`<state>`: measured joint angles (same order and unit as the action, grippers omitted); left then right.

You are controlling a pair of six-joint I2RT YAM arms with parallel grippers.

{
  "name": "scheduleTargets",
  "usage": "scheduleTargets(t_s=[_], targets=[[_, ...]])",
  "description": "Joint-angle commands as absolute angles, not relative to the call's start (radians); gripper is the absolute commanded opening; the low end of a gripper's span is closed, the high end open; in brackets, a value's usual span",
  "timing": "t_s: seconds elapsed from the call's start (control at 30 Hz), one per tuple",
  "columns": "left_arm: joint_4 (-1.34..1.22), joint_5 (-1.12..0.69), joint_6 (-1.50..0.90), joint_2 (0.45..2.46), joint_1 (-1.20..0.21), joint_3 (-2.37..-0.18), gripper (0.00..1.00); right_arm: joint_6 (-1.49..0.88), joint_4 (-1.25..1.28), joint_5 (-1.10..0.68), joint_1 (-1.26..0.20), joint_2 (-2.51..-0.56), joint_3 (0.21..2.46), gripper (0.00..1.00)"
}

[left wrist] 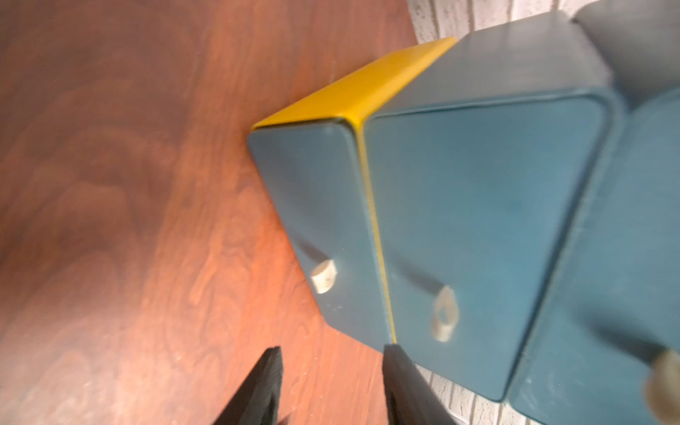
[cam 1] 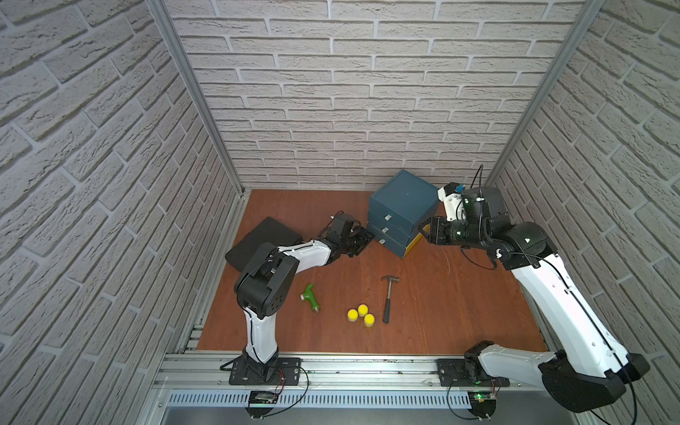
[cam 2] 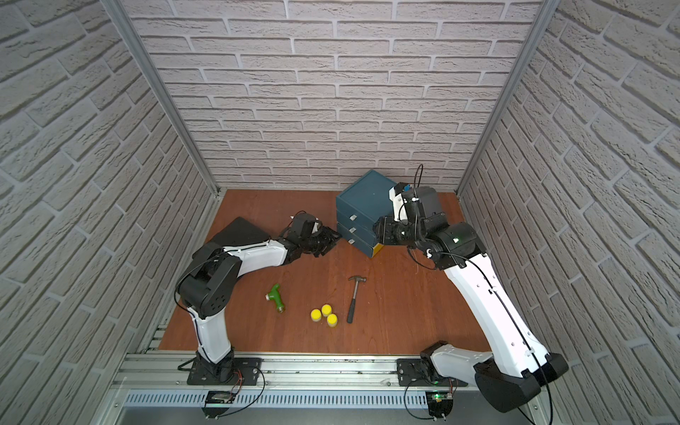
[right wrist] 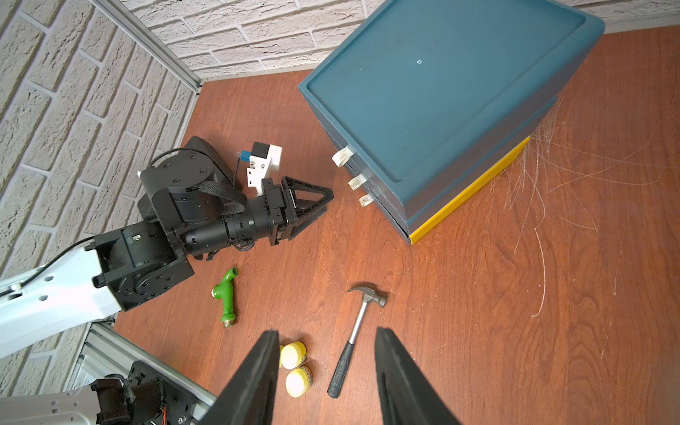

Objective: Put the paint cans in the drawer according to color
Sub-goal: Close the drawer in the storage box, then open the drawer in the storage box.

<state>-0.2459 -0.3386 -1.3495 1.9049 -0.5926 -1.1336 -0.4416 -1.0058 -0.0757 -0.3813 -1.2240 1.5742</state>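
We saw three yellow paint cans (cam 1: 363, 310) clustered on the bench (cam 1: 460, 312), at six o'clock from the drawer unit (cam 1: 403, 206), just beside the hammer (cam 1: 388, 301). Our left tool (left wrist: 331, 353) hung at the unit's nine o'clock, fingers apart and empty; our right tool (right wrist: 327, 331), at three o'clock, likewise stood apart.

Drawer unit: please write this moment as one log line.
drawer unit looks shut | three yellow paint cans on table | left gripper open, facing bottom handle | right gripper open, empty
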Motion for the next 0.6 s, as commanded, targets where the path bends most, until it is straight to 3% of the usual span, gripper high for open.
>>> scheduleTargets(t_s=[0.0,0.3,0.57], targets=[[-0.352,-0.383,-1.369,1.958,-0.595,-1.131,0.49,-0.449,-0.969,-0.078,-0.374,-1.229,1.581,0.48],[-0.407,-0.397,-1.398,2.091,-0.614,-1.235,0.49,-0.442,-0.988,-0.068,-0.374,-1.225,1.593,0.48],[-0.412,-0.392,-1.413,2.132,-0.624,-1.280,0.44,-0.442,-0.992,-0.063,-0.374,-1.221,1.588,0.48]])
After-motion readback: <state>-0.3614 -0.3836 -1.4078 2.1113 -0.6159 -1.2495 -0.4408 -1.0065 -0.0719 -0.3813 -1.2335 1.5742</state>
